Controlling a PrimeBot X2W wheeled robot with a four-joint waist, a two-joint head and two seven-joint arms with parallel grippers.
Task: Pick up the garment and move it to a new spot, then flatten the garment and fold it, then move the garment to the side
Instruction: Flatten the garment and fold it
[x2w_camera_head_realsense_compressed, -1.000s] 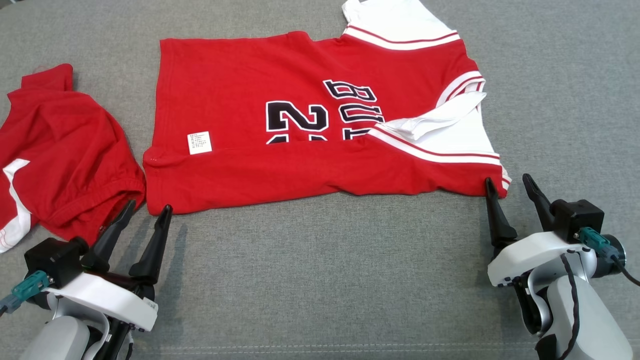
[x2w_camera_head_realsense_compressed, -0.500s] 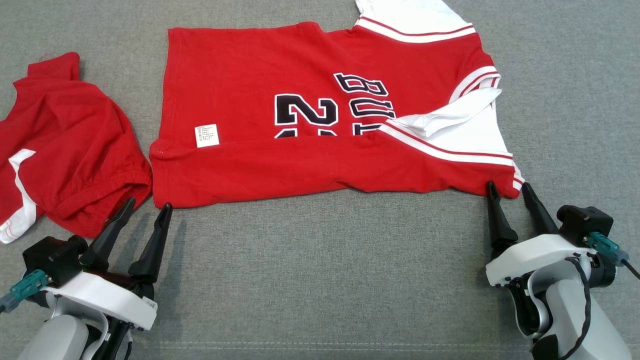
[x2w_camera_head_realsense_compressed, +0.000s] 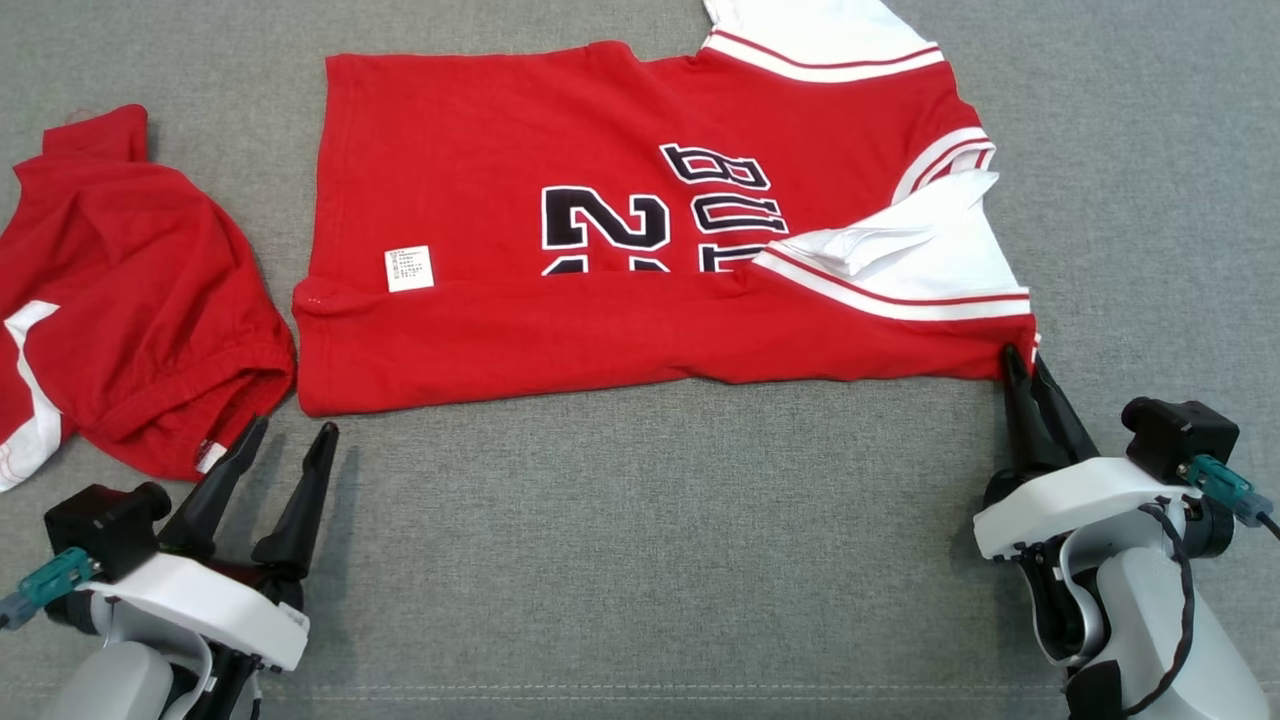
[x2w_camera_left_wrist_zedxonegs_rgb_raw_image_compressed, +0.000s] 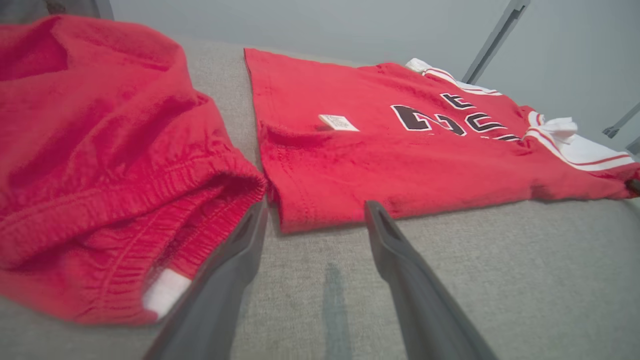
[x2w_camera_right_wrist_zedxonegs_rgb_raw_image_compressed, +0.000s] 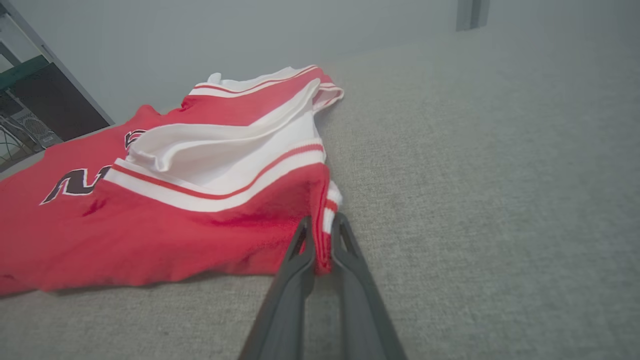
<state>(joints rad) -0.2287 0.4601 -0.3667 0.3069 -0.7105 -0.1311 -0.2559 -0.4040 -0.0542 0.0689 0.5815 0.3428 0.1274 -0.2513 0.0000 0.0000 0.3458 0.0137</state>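
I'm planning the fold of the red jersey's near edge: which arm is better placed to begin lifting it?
Right. The right gripper is shut on the near right corner of the jersey, with cloth pinched between its fingers. The left gripper stands open by the near left corner, holding nothing.

Left gripper (x2w_camera_head_realsense_compressed: 296, 425) and right gripper (x2w_camera_head_realsense_compressed: 1025, 358) match: two long tapered dark fingers (x2w_camera_head_realsense_compressed: 298, 495), glossy white shell (x2w_camera_head_realsense_compressed: 1075, 495), black camera block (x2w_camera_head_realsense_compressed: 1175, 435) with a teal plug (x2w_camera_head_realsense_compressed: 1218, 482). Pale grey forearms (x2w_camera_head_realsense_compressed: 1140, 620), and a black cable (x2w_camera_head_realsense_compressed: 1188, 600) loops down the right one.
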